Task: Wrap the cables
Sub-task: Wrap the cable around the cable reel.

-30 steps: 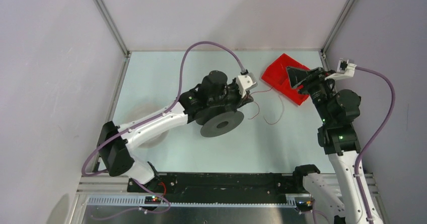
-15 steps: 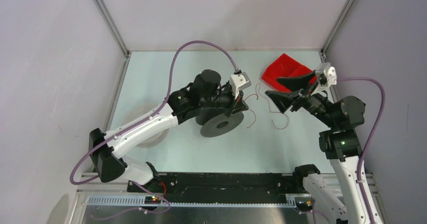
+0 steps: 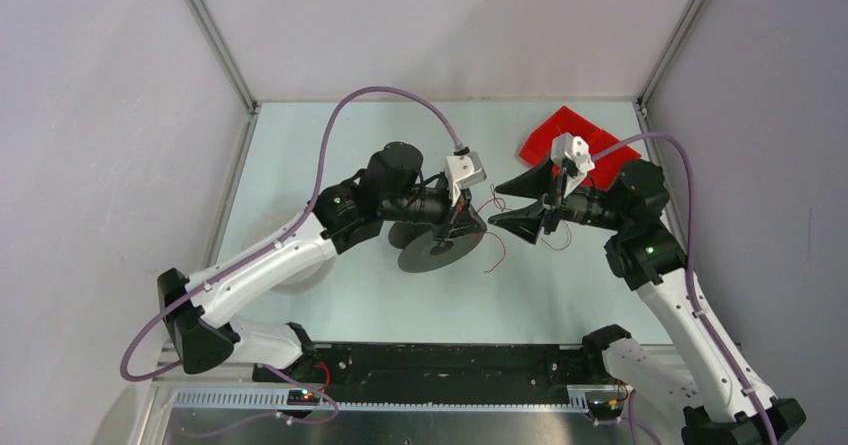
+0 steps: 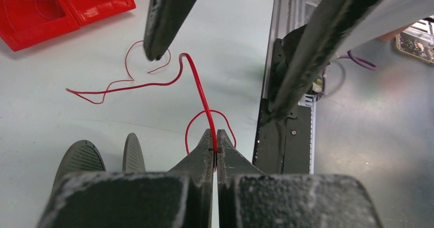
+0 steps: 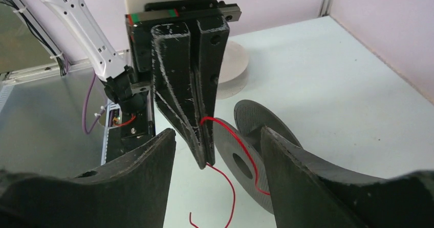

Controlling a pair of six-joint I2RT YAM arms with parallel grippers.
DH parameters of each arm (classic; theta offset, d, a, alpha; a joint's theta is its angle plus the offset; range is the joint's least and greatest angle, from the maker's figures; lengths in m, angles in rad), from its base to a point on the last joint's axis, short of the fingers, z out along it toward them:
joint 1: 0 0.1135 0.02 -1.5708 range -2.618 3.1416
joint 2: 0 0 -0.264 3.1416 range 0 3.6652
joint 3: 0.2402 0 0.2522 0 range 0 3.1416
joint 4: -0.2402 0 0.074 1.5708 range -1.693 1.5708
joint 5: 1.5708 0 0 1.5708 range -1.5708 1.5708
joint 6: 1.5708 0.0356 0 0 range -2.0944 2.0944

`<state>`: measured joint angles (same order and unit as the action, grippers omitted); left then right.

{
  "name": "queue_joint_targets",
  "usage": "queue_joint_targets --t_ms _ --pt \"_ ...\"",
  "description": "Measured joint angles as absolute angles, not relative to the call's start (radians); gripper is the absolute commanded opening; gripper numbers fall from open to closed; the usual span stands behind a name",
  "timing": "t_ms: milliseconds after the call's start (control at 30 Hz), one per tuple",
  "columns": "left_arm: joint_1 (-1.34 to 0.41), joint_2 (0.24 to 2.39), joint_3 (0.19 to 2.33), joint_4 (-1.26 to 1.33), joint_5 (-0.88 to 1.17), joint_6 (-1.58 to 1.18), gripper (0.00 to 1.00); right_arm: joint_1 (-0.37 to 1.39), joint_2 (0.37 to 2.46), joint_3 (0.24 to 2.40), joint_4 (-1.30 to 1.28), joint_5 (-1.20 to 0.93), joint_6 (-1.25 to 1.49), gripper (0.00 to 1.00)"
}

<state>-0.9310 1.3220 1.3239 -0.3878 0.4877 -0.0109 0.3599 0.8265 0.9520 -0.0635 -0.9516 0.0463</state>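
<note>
The cable is a thin red wire [image 4: 197, 82], not a pale one. It hangs with both ends loose from my left gripper [image 3: 465, 229], which is shut on it. The wire's loose ends curl over the table [image 3: 498, 250]. In the left wrist view the wire leaves the pinched tips [image 4: 215, 134] and loops away over the table. My right gripper [image 3: 498, 208] is open, facing the left one. Its two fingers [image 5: 153, 166] stand either side of the left gripper's tip [image 5: 205, 160] and of the dark grey flanged spool [image 5: 228, 151], touching neither.
A red tray [image 3: 560, 137] lies at the back right, behind the right gripper, with faint thin strands in it [image 4: 30, 5]. A white spool [image 5: 233, 64] sits behind the left arm. A black rail [image 3: 450, 360] runs along the near edge.
The right arm swung from over the red tray leftwards to face the left gripper, with its jaws opened wider. The left gripper, still pinching the wire, shifted slightly left.
</note>
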Motion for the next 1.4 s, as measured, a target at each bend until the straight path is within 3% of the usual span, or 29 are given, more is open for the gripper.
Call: queue_joint_targets --t_ms 133,300,367,500,767,900,1067,1333,1400 --pt "-0.931 1.317 1.316 -0.393 0.506 -0.010 0.00 0.381 0.853 0.952 -0.084 -0.952 0.006 0.56" --pt "-0.931 1.301 1.304 -0.401 0.510 -0.009 0.06 0.405 0.861 0.952 -0.088 -0.948 -0.020 0.08" --pt "-0.931 1.296 1.304 -0.402 0.509 -0.008 0.11 0.406 0.860 0.952 -0.084 -0.939 -0.026 0.00" --pt "-0.931 1.279 1.299 -0.402 0.500 0.002 0.21 0.406 0.838 0.952 -0.079 -0.916 -0.010 0.00" --pt "-0.928 1.277 1.299 -0.403 0.481 0.008 0.24 0.406 0.752 0.952 0.040 -0.881 0.081 0.00" --pt "-0.927 1.285 1.310 -0.405 0.473 0.012 0.21 0.406 0.729 0.952 0.082 -0.853 0.122 0.00" --pt "-0.927 1.285 1.311 -0.405 0.464 0.030 0.01 0.406 0.705 0.952 0.087 -0.804 0.132 0.00" --pt "-0.927 1.253 1.281 -0.385 0.371 0.065 0.00 0.386 0.704 0.952 0.024 -0.716 0.123 0.00" --pt "-0.927 1.230 1.270 -0.389 0.340 0.079 0.00 0.380 0.716 0.952 0.009 -0.715 0.123 0.15"
